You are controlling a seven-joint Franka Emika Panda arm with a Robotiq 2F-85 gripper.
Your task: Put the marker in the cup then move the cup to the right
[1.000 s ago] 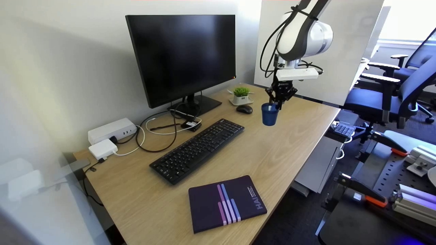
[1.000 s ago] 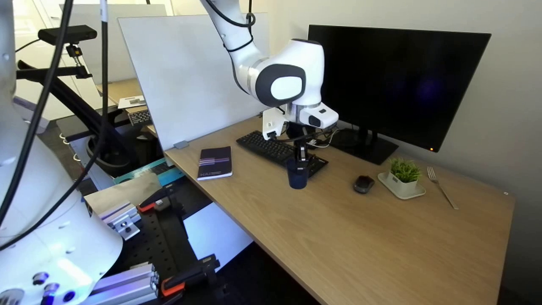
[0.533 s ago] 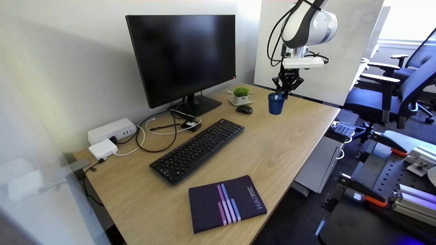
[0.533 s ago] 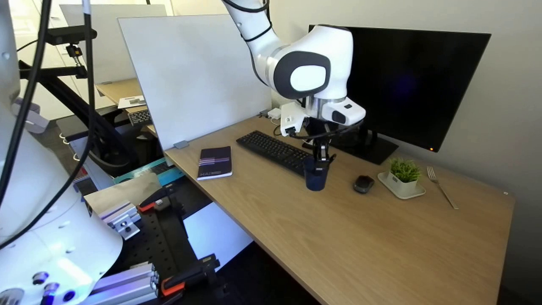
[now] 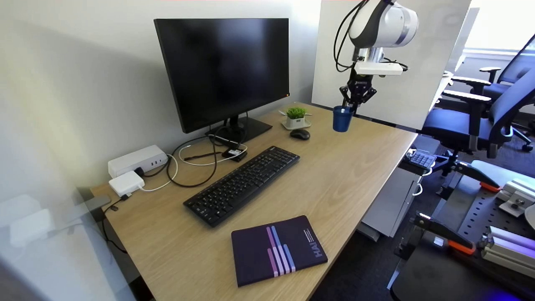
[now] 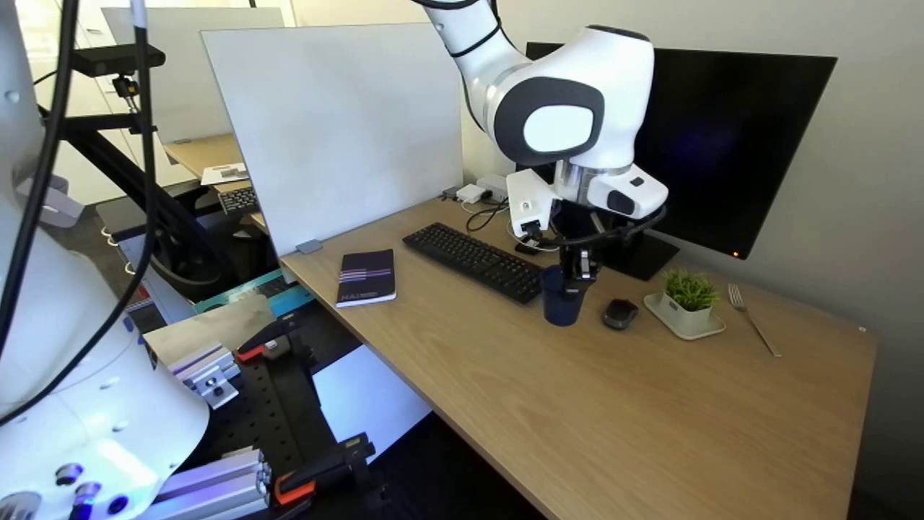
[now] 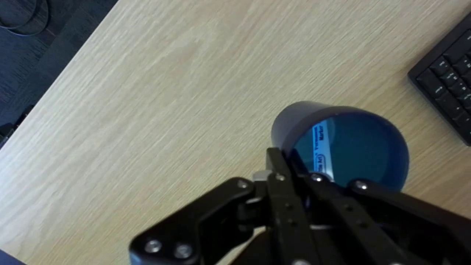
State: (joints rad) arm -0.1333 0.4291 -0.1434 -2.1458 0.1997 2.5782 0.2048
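Observation:
The dark blue cup (image 5: 342, 121) hangs upright, or nearly so, above the desk in both exterior views. My gripper (image 7: 284, 154) is shut on the cup's wall, with one finger outside the rim and one inside. Seen from the wrist, the cup (image 7: 294, 118) faces me with its mouth. A white marker (image 7: 323, 147) with printed lettering leans inside it, and its lower part in that view is covered by my fingers. A bit of the white marker (image 5: 343, 110) shows at the rim in an exterior view. The cup (image 6: 561, 307) partly hides behind the gripper (image 6: 579, 283).
Close to the cup on the desk lies a black mouse (image 6: 619, 314). A potted plant (image 6: 687, 296) on a white tray and a fork (image 6: 754, 318) are farther along. The keyboard (image 5: 246, 184), monitor (image 5: 228, 71) and dark notebook (image 5: 278, 251) also occupy the desk.
Gripper and cup have travelled together rightward in both exterior views, away from the keyboard. The cup stays clamped by its wall, and the marker has gone along with it.

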